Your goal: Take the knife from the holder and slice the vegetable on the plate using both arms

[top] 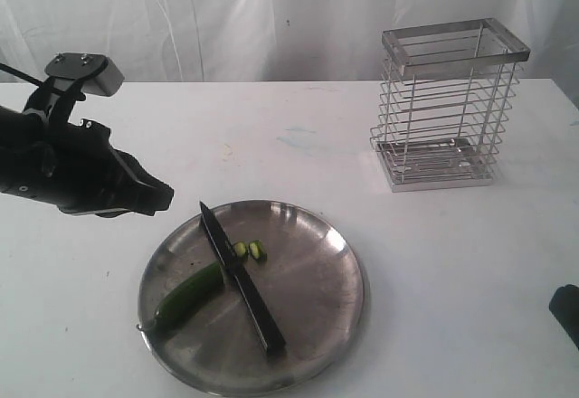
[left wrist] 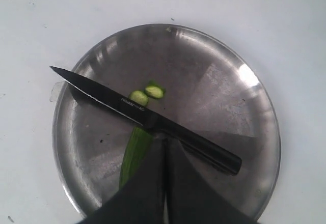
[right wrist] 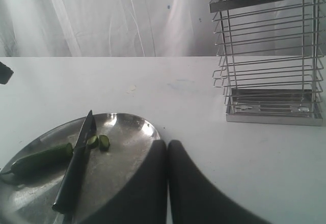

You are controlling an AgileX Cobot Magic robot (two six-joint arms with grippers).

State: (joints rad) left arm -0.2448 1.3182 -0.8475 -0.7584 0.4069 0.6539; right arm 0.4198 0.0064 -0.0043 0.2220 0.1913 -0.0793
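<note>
The knife (top: 242,278) is out of the holder (top: 448,108), which stands empty of it at the back right of the counter (top: 470,262). The knife lies flat on the plate (top: 317,235). Its long axis runs on a diagonal: the point aims toward the back left rim, and the handle end sits toward the front, a little right of the plate's middle.

The blade crosses the cut end of the vegetable (top: 188,295), which lies on the plate's left half with its stem end out at the rim. 2 slices (top: 250,251) rest just beside the blade on its far side.

The left tool (top: 159,195) hangs above the counter just off the plate's left rim, pinched almost together, with nothing visible in it. Seen from its own wrist, its tips (left wrist: 164,145) point at the spot where blade meets handle. The right tool (right wrist: 167,146) is closed tight and empty, and in the wide view only a dark bit of that arm shows at the far right edge, well apart from the plate.

So the left tool is clearly nearer. I judge, though, that the handle favours the right side, so any further cutting would need a tool to open first and come in along that diagonal.
</note>
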